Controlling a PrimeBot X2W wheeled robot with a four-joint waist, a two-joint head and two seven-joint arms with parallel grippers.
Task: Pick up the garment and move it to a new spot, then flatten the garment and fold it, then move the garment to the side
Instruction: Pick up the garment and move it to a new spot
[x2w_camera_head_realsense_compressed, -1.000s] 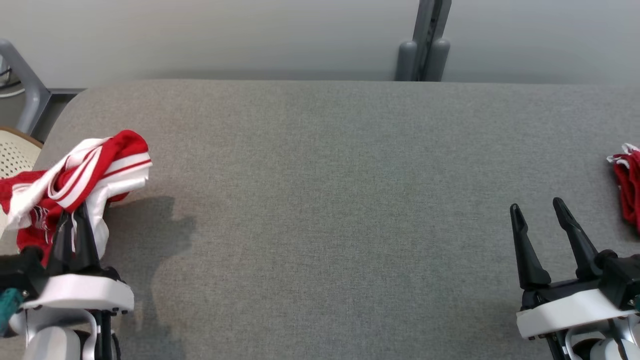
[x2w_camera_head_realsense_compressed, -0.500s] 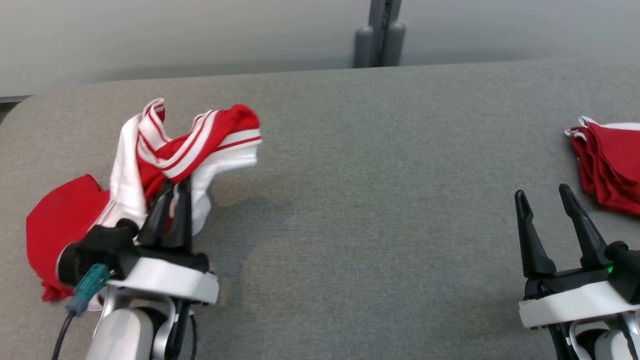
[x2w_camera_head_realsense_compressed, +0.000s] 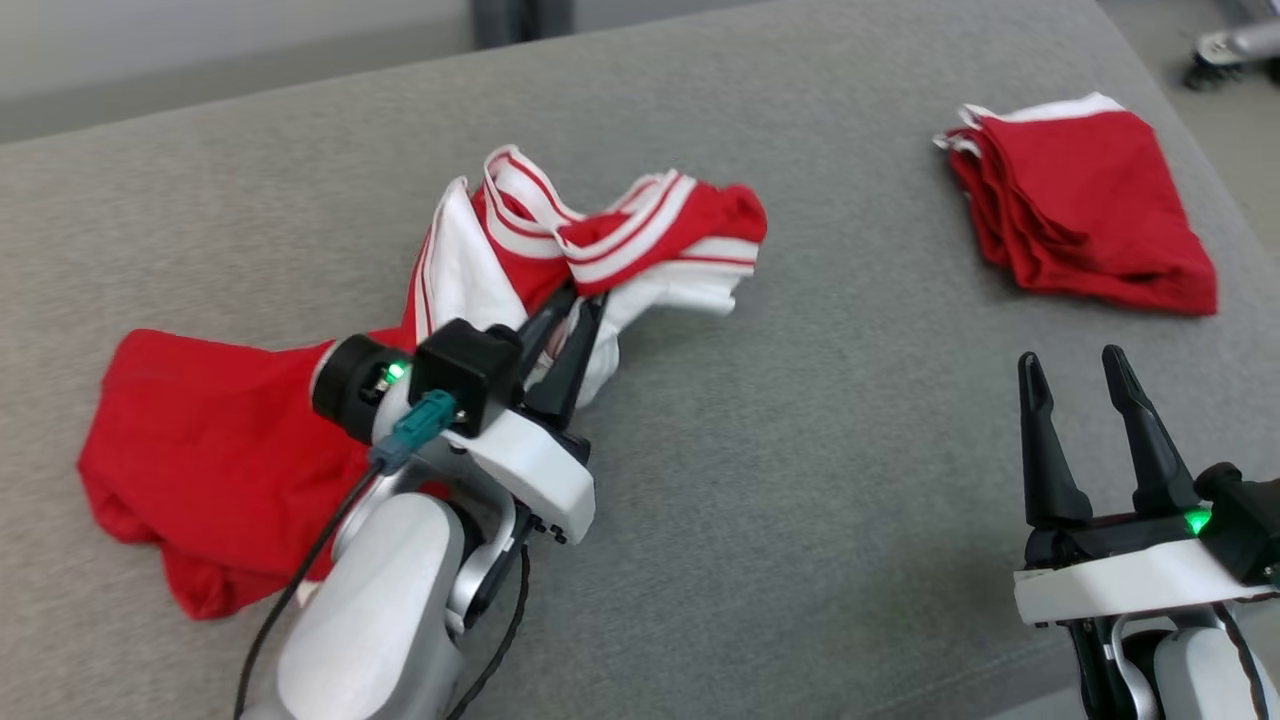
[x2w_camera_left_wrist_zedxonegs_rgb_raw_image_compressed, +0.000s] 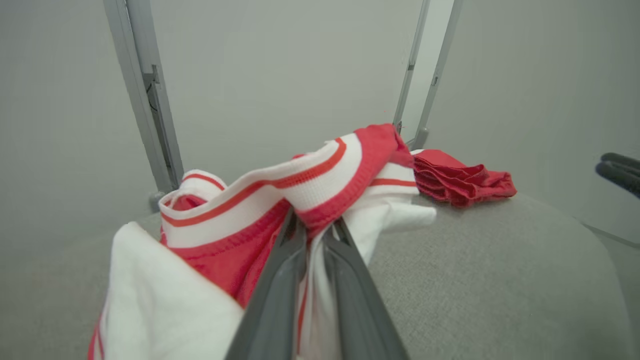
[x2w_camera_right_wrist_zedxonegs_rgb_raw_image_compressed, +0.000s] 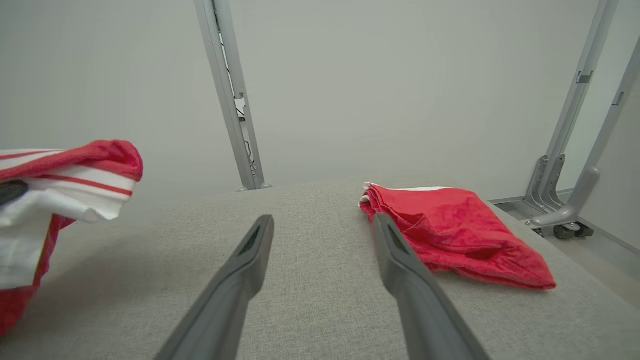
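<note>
The soft red-and-white knit garment with striped trim lies on the left half of the grey fabric-covered table. Its plain red body is spread flat on the surface and its white, striped end is bunched and raised. The left gripper is clamped on that raised end, its two dark fingers nearly together with cloth pinched between them, as the left wrist view shows. The right gripper hovers over bare table at the lower right, jaws wide apart and holding nothing.

I judge the cloth to be light and wholly limp. It will sag, drag and twist from a single pinch instead of keeping any shape (the ribbed striped band looks thicker and should give a firmer bite than the thin white panel). For flattening, two separated holds along a hem or at the corners would serve better than one bunched grip.

The left forearm covers part of the red body in the head view. How many layers sit in the pinch cannot be told, nor what kind of garment it is. The right wrist view cuts the garment off at its left edge. A folded stack of red cloth with a white edge rests well apart, at the far right of the table.
</note>
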